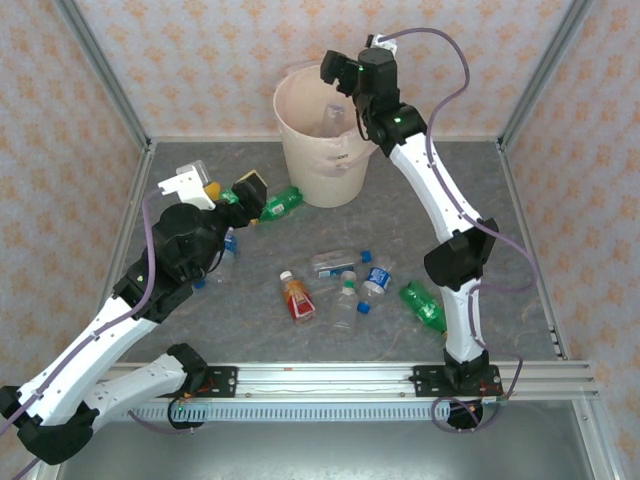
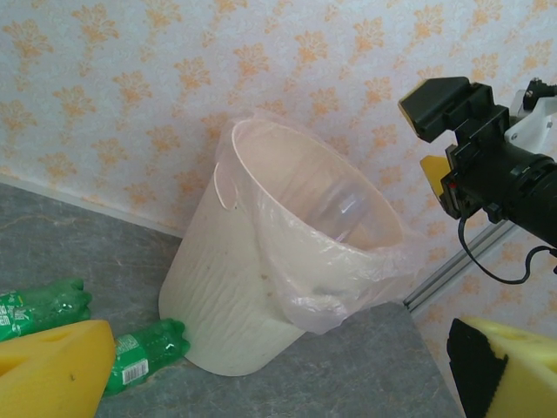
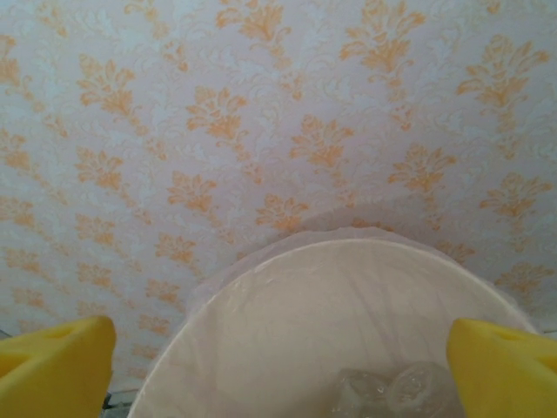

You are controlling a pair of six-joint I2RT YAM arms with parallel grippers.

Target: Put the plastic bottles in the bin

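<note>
I can read no brand name anywhere. The green bottle (image 2: 144,348) lying at the foot of the bin (image 2: 226,305) has a white patch with barcode-like stripes on its label, but the print is too small to make out. The blue-and-white label on the clear bottle (image 1: 376,280) in the middle of the tabletop (image 1: 480,200) is just as unreadable. From above, the loose plastic bottles lie scattered on the grey tabletop between the two arms: a red-orange bottle (image 1: 297,297), a few clear ones with blue or white caps, and a far green bottle (image 1: 423,305) close to the right arm's lower link. The bin stands at the back by the wall, lined with a thin pinkish bag. The right wrist view looks past the rim to crumpled clear bottles (image 3: 396,392) inside the bin, which from overhead are one pale shape. The right arm stretches up and forward, its right hand (image 1: 345,90) hanging over the bin's mouth, with its yellow pads (image 3: 52,366) spread wide and nothing between them. The left arm reaches diagonally toward the bin's left side. The left hand (image 1: 228,190) is high over the tabletop, open wide and empty. The left wrist view shows a neighbouring green bottle (image 2: 43,309) just ahead of its left pad.
</note>
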